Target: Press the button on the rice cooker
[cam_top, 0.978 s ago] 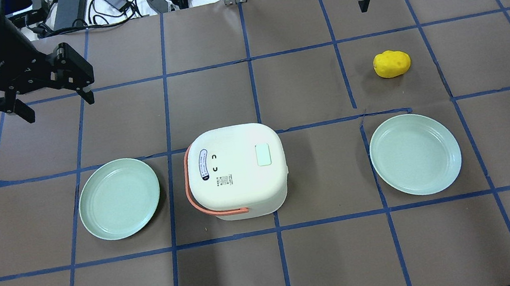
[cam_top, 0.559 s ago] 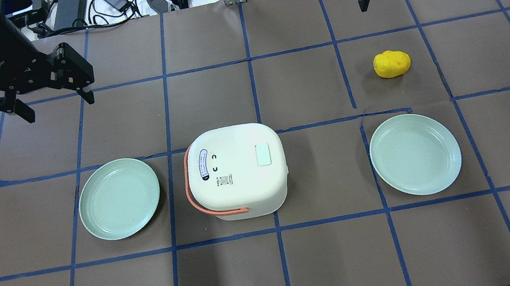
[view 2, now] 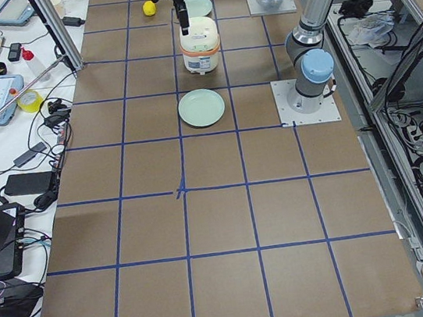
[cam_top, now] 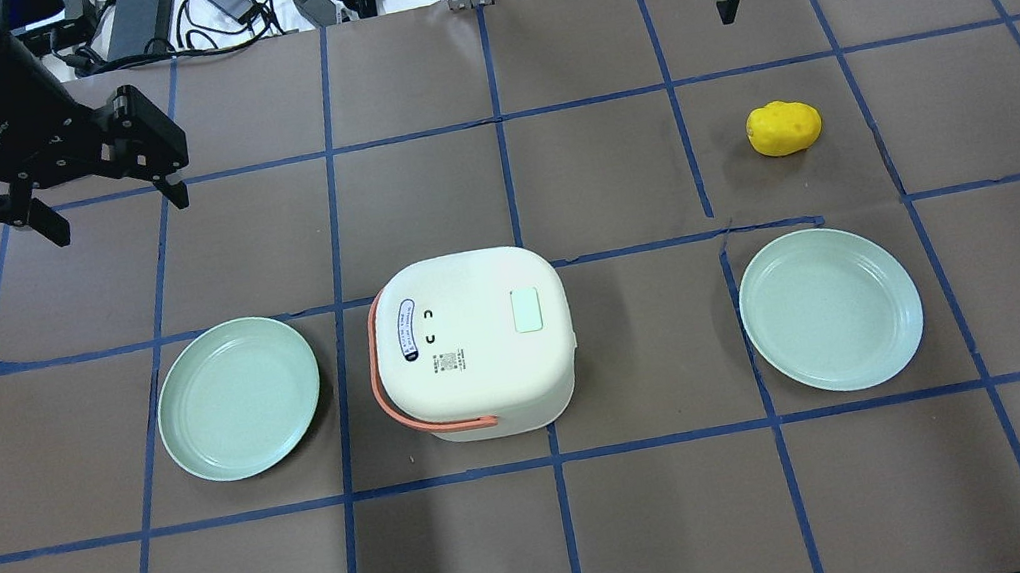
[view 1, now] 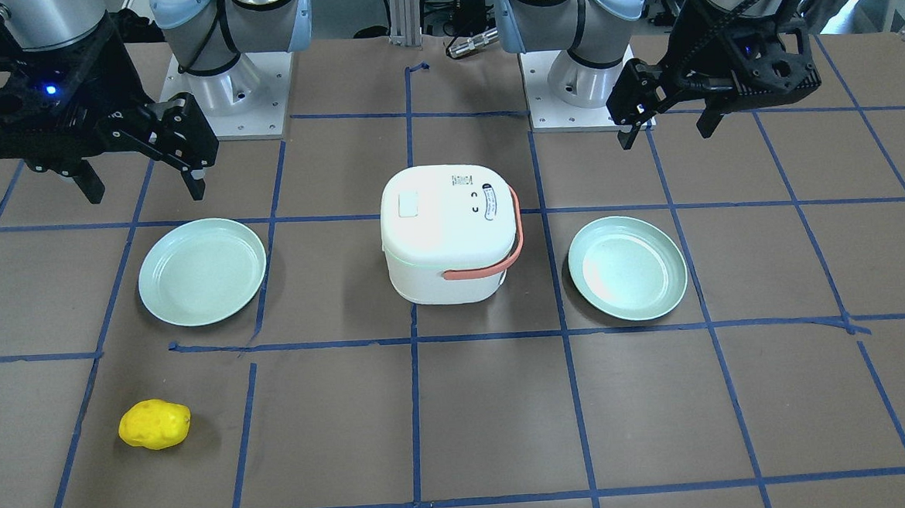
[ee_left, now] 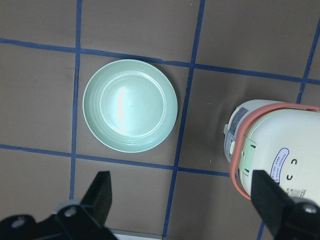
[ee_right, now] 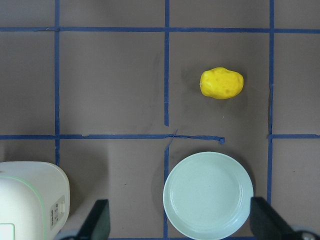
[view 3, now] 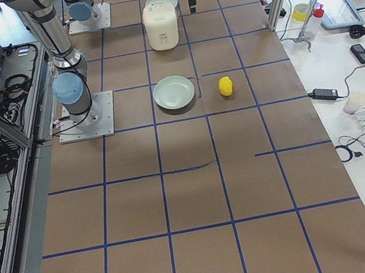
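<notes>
Button (cam_top: 526, 309) on rice cooker lid (cam_top: 484, 381), near edge opposite orange handle (cam_top: 373, 378)

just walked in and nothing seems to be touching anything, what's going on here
The job is pressing the button on top of the white rice cooker, but no arm is near it yet. The left gripper and right gripper hang open and empty over the far side of the table. Two green plates flank the cooker; a yellow potato lies apart.
</notes>
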`<state>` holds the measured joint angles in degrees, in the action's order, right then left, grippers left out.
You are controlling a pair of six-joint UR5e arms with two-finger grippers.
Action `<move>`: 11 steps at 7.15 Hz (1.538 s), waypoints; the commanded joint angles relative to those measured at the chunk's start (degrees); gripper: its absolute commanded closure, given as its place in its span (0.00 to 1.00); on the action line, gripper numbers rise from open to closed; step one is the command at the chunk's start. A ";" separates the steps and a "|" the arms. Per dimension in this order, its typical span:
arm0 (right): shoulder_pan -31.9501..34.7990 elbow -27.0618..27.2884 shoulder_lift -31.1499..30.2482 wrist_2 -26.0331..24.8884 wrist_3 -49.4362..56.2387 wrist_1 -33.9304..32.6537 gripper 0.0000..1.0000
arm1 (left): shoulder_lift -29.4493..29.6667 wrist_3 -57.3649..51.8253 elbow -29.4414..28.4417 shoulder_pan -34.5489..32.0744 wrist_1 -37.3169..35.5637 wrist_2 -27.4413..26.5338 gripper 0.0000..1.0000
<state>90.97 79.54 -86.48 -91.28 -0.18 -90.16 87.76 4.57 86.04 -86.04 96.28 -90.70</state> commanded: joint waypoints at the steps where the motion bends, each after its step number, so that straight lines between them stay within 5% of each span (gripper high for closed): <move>1: 0.00 0.00 0.00 0.31 -0.17 0.07 0.00 | -0.04 0.00 0.00 0.00 0.05 0.00 0.00; 9: 3.51 0.53 0.96 0.92 -7.37 -1.69 0.00 | 0.04 0.00 0.00 0.00 0.05 0.00 0.00; 11: 6.66 0.88 1.05 0.75 -12.19 -1.34 0.08 | -0.05 0.00 0.00 0.00 0.05 0.00 0.00</move>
<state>95.53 80.18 -85.51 -90.54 -9.37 -91.67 87.74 4.57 86.04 -86.02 96.33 -90.70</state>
